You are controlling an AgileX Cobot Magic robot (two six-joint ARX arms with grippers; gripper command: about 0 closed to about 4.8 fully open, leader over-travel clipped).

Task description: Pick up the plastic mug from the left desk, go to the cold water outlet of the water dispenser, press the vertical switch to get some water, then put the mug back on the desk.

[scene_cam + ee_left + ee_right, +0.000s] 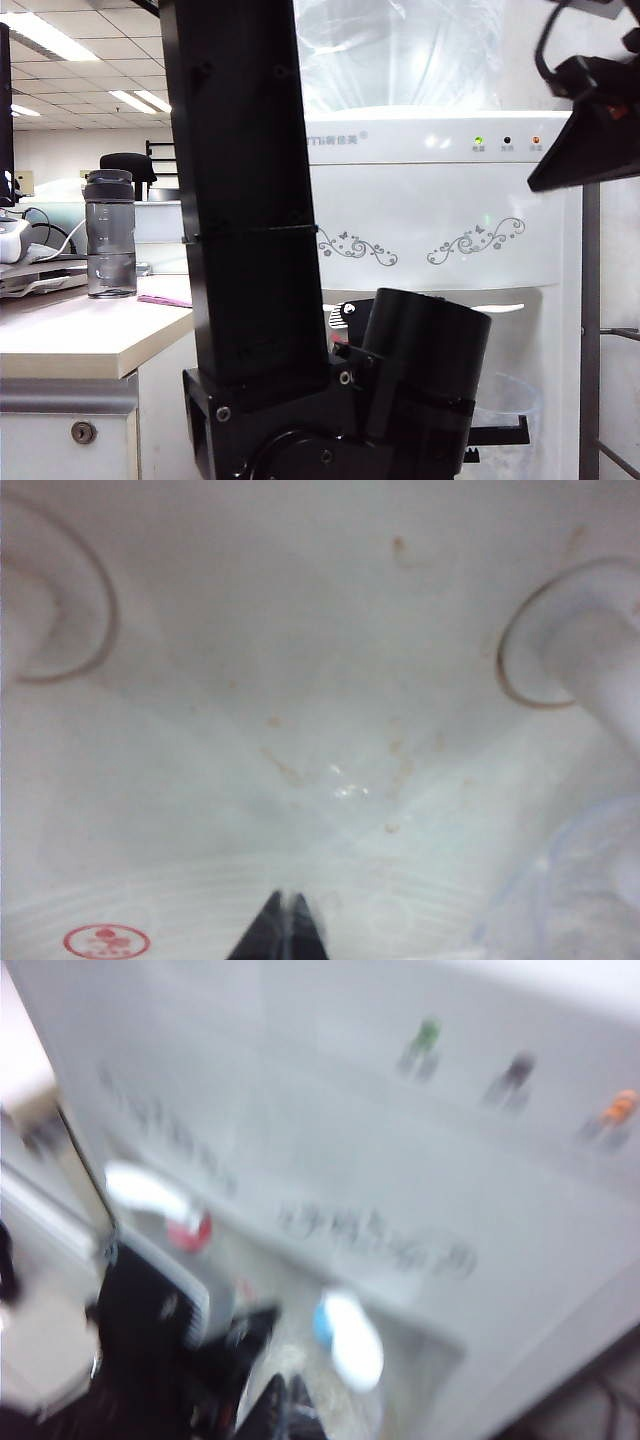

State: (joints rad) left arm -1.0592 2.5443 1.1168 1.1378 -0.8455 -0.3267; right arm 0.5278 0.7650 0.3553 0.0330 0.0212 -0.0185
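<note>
**Arms at water dispenser, mug in recess**

Water dispenser (pixel 440 215) fills the right of the exterior view: white front, grey floral scrolls, three small lights, clear jug on top. Left arm's black links block the middle, reaching low into the tap recess. Plastic mug (pixel 505 400) shows only as a clear rim, low in the recess just right of that arm.

Left gripper (pixel 287 900): jaws nearly closed, most likely pinching something thin and hard to see, pointed at the stained white back wall of the recess. White tap base to either side; a clear rippled edge shows in one corner.

Right gripper (pixel 287 1388): view heavily blurred; jaws look together, nothing between them. It faces the dispenser front from above. Cold water outlet (pixel 350 1338) with blue collar just beyond the tips; red-collared tap (pixel 160 1200) further off.

Left counter (pixel 80 335) with pale top and keyhole carries a smoky-grey bottle (pixel 110 235).
</note>
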